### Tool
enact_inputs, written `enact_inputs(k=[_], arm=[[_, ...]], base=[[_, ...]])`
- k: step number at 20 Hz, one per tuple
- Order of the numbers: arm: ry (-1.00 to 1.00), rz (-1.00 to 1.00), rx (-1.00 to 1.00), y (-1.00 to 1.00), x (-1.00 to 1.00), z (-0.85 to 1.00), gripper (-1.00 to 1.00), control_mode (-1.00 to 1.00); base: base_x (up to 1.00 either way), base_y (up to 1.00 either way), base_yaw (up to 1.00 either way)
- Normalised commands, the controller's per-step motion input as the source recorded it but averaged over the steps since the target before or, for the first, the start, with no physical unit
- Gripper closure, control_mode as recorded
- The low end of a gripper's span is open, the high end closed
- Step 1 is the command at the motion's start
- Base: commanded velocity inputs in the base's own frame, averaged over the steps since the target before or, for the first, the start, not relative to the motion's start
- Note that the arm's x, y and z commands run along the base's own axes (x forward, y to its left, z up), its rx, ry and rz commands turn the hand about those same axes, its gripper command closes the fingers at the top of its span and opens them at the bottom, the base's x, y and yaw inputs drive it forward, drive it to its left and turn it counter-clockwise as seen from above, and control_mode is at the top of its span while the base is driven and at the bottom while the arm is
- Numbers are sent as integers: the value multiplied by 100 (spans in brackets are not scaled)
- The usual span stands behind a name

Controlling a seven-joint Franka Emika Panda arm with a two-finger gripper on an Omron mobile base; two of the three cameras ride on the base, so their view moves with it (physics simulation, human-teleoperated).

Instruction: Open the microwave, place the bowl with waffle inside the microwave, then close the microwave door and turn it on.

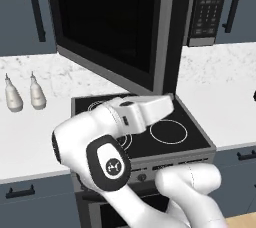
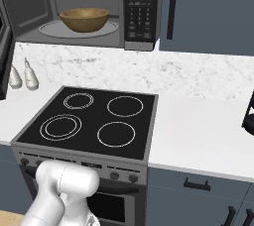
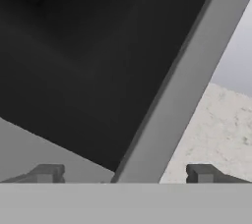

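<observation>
The microwave (image 2: 89,7) hangs open above the stove. On its glass turntable (image 2: 49,29) sits the brown wooden bowl (image 2: 85,19); the bowl's wall hides the waffle. The microwave door (image 1: 107,24) stands swung out to the left, black glass in a silver-grey frame. In the hand view my gripper (image 3: 124,174) is open, fingertips (image 3: 47,173) wide apart, and the door's silver frame (image 3: 182,85) runs diagonally between them, very close. The arm's wrist (image 1: 150,109) reaches up to the door's lower free corner. The dark button panel (image 2: 140,7) is at the microwave's right.
A black four-ring stove (image 2: 89,121) lies under the microwave, with white marble counter (image 2: 203,131) on both sides. Two pale bottles (image 1: 22,94) stand on the left counter by the wall. A dark object (image 2: 249,116) sits at the far right edge.
</observation>
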Motion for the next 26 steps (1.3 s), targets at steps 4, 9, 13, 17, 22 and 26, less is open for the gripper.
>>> enact_inputs(k=[4, 9, 13, 17, 22, 26], arm=[[-39, 6, 20, -10, 30, 30, -100, -100], [-36, 5, 17, -32, 3, 34, -100, -100], [-26, 9, 20, -50, 0, 9, -100, -100], [-6, 24, 12, -60, 0, 0, -100, -100], [5, 29, 1, -38, 14, 1, -100, -100], [22, 30, -1, -28, 25, 0, -100, -100]], base=[[0, 0, 0], [0, 0, 0], [0, 0, 0], [0, 0, 0], [0, 0, 0], [0, 0, 0]])
